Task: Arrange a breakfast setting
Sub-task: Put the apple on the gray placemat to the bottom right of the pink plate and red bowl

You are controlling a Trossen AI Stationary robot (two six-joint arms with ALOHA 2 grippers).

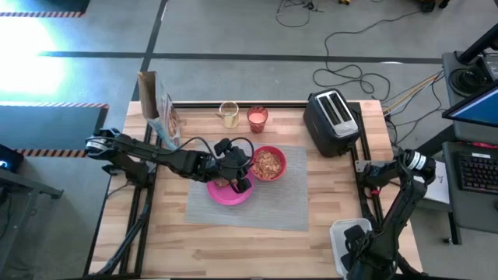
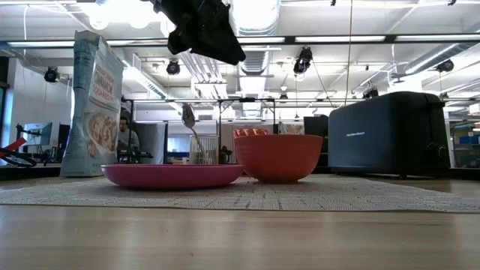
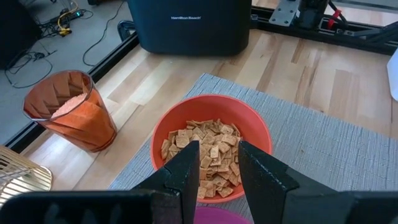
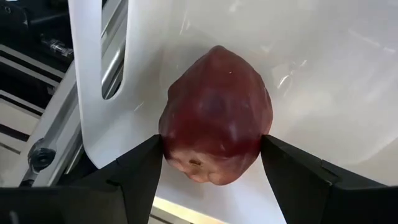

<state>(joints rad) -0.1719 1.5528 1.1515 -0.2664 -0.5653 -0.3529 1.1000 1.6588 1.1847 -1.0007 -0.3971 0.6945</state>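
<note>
Right claw (image 4: 211, 163) is down in a white plastic bin (image 4: 323, 74) at the counter's near right corner. Its two dark fingers stand wide, one against each flank of a dark red, rounded, glossy fruit-like lump (image 4: 214, 115), the piece the task lists as a patty. The fingers touch the skin, and the lump appears still to rest on the bin floor. I judge it gripped, though not firmly proven.

Handling, as a judgement: smooth waxy skin and a tapered form, so likely to slip if pinched near the narrow end. The present hold across the widest part looks right. Probably firm and light. Its own sheen and the bin wall are the hazards on lifting out.

Left claw (image 3: 217, 171) hangs above the round pink plate (image 1: 227, 194), pointing at the smaller red bowl (image 3: 211, 149) of square cereal pieces. Its fingers stand a narrow gap apart, with nothing between them in the wrist view.

Plate and bowl sit on the grey rectangular woven placemat (image 1: 272, 206). The red-orange tinted glass with pink contents (image 3: 71, 112) stands just off the mat, near the black toaster (image 1: 333, 120). A metal spoon (image 2: 191, 124) stands upright behind the plate.
</note>
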